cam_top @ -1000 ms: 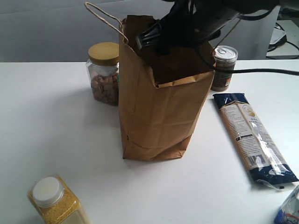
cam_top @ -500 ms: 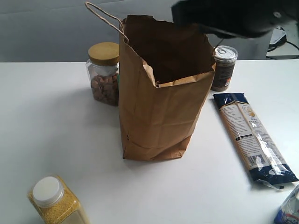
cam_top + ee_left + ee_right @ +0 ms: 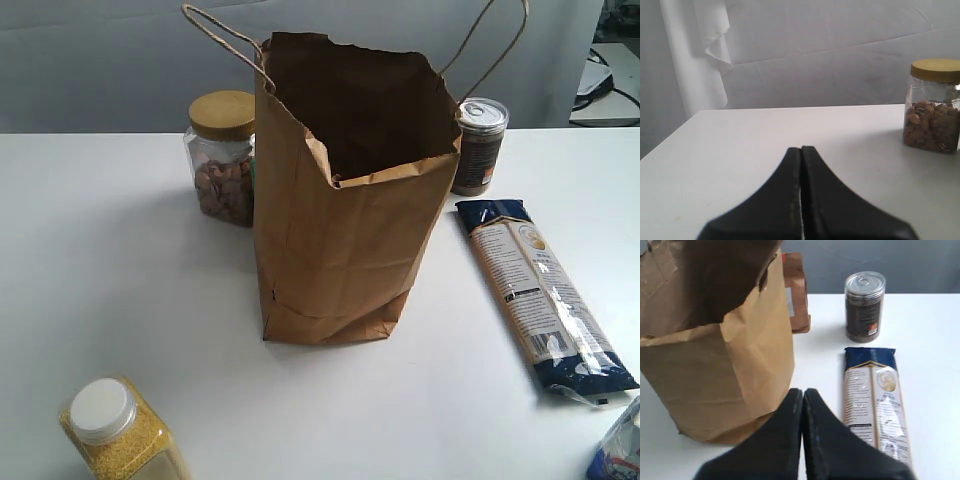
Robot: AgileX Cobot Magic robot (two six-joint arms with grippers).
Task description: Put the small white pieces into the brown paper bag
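Standing on the worktop (image 3: 120, 270), left to right, are a grain jar (image 3: 115, 430) at the near edge, a nut jar (image 3: 222, 158) farther back, the bag (image 3: 340, 240) upright in the middle with its mouth open, a can (image 3: 478, 145) just behind the bag's right side, and a packet (image 3: 540, 295) lying flat. The pieces cannot be made out, as the bag's inside is dark. The left end effector (image 3: 801, 150) faces the nut jar with fingers pressed together on nothing, and the right end effector (image 3: 803, 391), likewise pressed together and empty, points between bag and packet.
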